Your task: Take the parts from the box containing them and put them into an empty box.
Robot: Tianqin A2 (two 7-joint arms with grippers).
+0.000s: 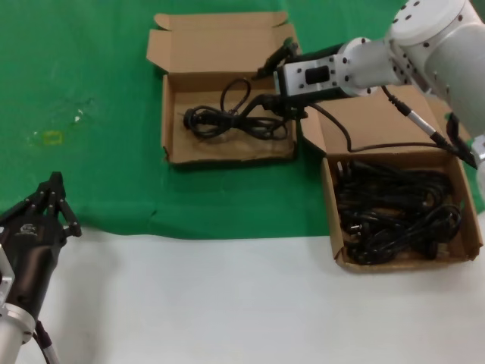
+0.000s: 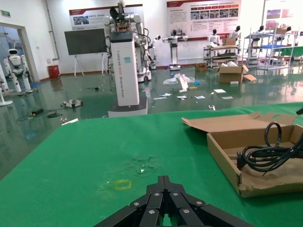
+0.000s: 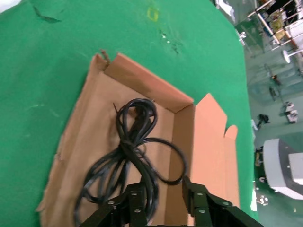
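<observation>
The tuck-flap box (image 1: 167, 121) lies at the back middle with one black power cord (image 1: 227, 117) coiled in it. My right gripper (image 1: 265, 83) hangs over that box's right side, open, with the cord lying in the box just below its fingers. In the right wrist view the gripper (image 3: 161, 187) has its fingers spread above the cord (image 3: 132, 142) and the box wall (image 3: 182, 123). The source box (image 1: 332, 220) on the right holds several tangled cords (image 1: 394, 212). My left gripper (image 1: 53, 189) is parked at the front left, shut and empty (image 2: 163, 178).
A green cloth (image 1: 91, 61) covers the back of the table, with a small yellow mark (image 1: 53, 137) at the left. A white strip (image 1: 227, 303) runs along the front. The left wrist view shows the tuck-flap box (image 2: 227, 161) and its cord (image 2: 265, 153) off to one side.
</observation>
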